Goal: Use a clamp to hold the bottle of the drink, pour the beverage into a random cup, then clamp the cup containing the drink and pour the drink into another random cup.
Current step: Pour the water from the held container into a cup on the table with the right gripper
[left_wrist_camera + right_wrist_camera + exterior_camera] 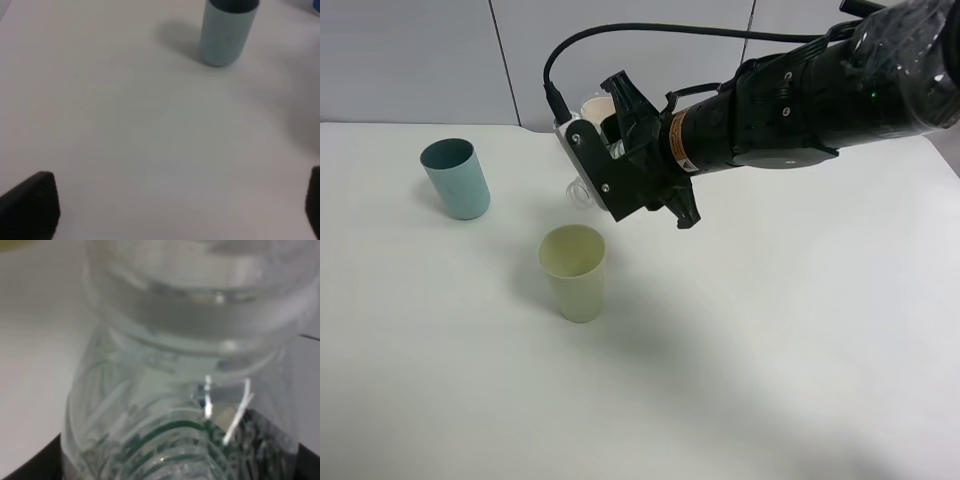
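Currently, right end effector (608, 150) is clenching the tilted bottle (581, 191); left end effector (172, 205) is hanging released. Risk: mouth seemingly offset from cup (574, 275), spilling onto desk (770, 350).

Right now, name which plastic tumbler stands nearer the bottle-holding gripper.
The pale yellow-green tumbler, just in front of the right gripper; the teal tumbler stands far left.

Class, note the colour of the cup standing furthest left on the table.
The cup is light teal, darker inside; the exterior high view shows it best.
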Motion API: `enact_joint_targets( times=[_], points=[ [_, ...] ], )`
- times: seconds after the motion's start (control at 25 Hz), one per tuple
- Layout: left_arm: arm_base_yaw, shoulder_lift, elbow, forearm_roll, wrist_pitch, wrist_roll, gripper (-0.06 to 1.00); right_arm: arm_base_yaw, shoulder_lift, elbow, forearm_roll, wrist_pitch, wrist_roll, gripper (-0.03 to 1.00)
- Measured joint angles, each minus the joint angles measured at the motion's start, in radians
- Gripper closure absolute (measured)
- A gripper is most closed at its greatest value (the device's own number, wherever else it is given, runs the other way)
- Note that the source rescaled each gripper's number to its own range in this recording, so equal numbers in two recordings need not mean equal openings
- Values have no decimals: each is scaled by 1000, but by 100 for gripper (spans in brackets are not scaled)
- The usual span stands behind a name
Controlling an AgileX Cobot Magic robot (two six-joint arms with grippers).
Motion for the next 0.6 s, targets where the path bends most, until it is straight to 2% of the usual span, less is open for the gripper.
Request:
enact_joint_targets(
  times=[0.28, 0.6],
  points=[
    [0, 0, 0, 0, 0, 0, -6, 14, 0, 0, 59, 8, -73, 96],
    [0, 0, 0, 0, 0, 0, -6, 17, 0, 0, 175, 42, -195, 96]
  ],
)
